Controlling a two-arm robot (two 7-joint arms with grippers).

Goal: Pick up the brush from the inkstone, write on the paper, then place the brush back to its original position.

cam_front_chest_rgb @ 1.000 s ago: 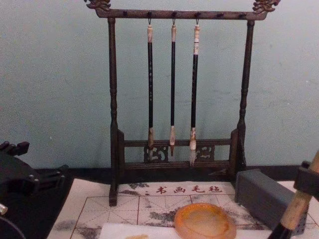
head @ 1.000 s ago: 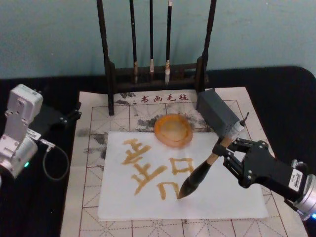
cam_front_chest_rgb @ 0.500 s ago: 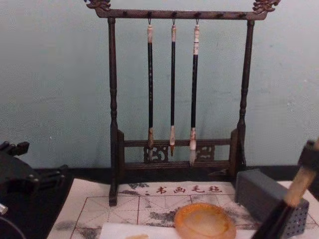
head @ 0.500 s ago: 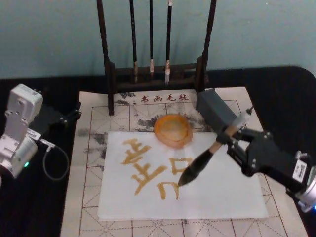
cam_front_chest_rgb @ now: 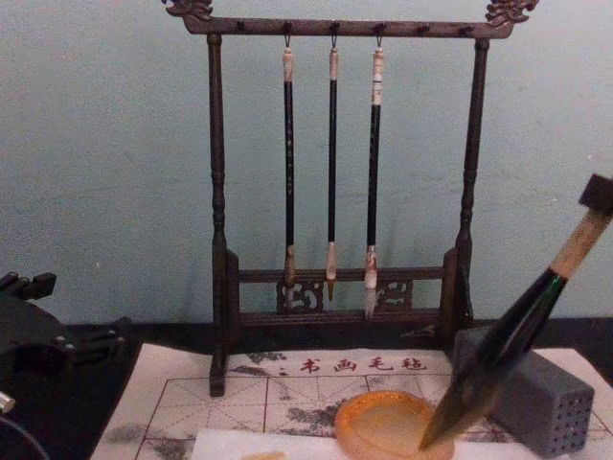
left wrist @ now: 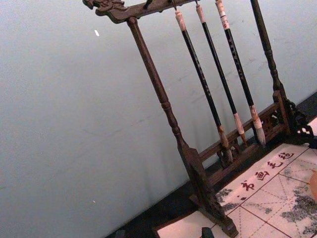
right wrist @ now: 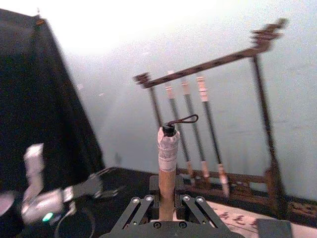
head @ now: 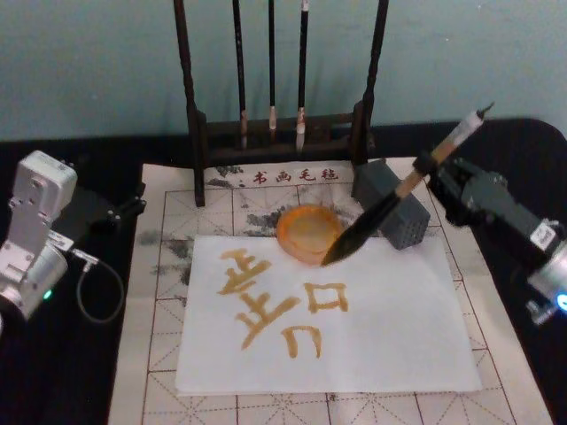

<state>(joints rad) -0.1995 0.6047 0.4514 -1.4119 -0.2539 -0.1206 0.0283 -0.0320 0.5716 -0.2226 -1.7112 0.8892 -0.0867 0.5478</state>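
Since amber characters lie on the plain white paper sheet [head: 381, 336], writing looks done. The right claw [head: 438, 168], clamped on the thick tan-handled, dark-tufted brush [head: 399, 190], holds its tip at the right rim of the round orange-amber inkstone [head: 288, 232], mid-frame. Laying it down and releasing remain; the left claw [head: 111, 212] sits parked far left.

A calligraphy practice desk in a test room is suggested: a carved brush rack [cam_front_chest_rgb: 217, 192] is set against the far teal wall [head: 106, 71], and a gridded felt mat [head: 159, 354] is laid over a black-covered table [head: 71, 381].
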